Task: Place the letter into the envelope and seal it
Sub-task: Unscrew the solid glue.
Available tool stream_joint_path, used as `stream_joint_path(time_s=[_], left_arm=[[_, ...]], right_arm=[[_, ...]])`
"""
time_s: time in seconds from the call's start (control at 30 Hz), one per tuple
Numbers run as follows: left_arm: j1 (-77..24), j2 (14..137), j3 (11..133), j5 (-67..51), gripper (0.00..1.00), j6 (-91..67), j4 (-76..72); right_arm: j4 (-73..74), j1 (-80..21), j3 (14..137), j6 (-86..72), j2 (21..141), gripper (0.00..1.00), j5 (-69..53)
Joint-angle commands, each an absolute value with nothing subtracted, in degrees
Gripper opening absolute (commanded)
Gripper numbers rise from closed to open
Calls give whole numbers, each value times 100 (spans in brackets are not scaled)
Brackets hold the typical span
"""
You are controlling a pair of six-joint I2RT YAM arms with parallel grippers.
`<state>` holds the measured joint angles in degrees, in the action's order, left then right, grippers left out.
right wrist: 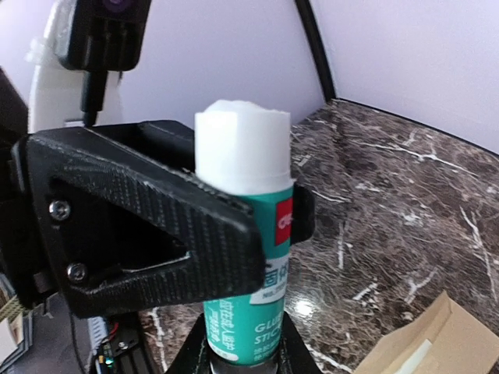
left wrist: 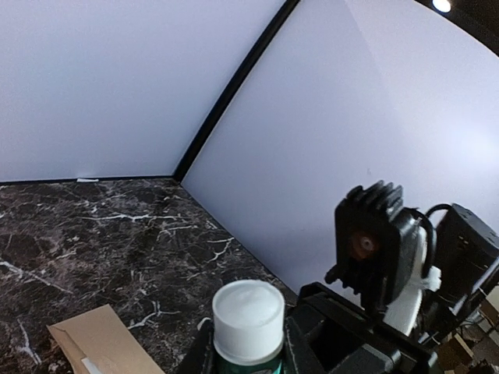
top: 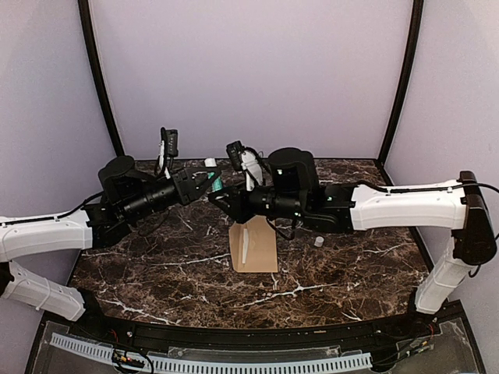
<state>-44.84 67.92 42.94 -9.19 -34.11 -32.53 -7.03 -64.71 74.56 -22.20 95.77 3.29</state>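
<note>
Marble table, envelope lying flat, both jaws gripping glue stick

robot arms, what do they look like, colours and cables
Both the left arm and right arm have white shells near the base, black motor housings and wrists, thin black cables running along them, and black textured plastic jaws.

Tan-brown envelope, dark brown marble-patterned worktop with white veining, teal-green glue stick with white cap
</note>
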Motion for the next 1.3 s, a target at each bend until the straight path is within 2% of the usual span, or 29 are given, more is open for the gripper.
stream_joint_path(time_s=[0.0,0.17,0.3,0.47,0.63,0.7,0.83,0.9,0.97,1.07,1.27], left_arm=[[-4398,6391,4054,-1934,0,-3126,-4215],[-4319,6369,3883,-3302,0,-3317,-5077],[-4315,6483,3929,-4028,0,-3506,-5547],[-4315,6712,4002,-4655,0,-3822,-6094],[-4315,6893,4042,-4815,0,-3989,-6310],[-4308,6860,4024,-4687,0,-3923,-6228],[-4283,6611,3960,-3866,0,-3561,-5614],[-4288,6454,4048,-2815,0,-3285,-4859],[-4289,6371,4222,-2014,0,-3081,-4002],[-4287,6397,4425,-1337,0,-2966,-3012],[-4288,6552,4626,-534,0,-3181,-2342]], right_arm=[[-2440,-6064,6803,-2556,8989,0,-1610],[-3858,-5743,6358,-3283,8849,0,-3212],[-4745,-5660,6317,-3758,8968,0,-3938],[-5117,-5648,6488,-4051,9175,0,-4445],[-5093,-5616,6468,-4056,9195,0,-4364],[-4999,-5568,6382,-4010,9115,11,-4218],[-4666,-5456,6095,-3830,8819,48,-3677],[-4169,-5432,5971,-3553,8610,64,-3188],[-3504,-5446,5943,-3221,8424,76,-2498],[-2611,-5518,5981,-2748,8294,82,-1403],[-1127,-5986,6801,-1946,8791,75,-155]])
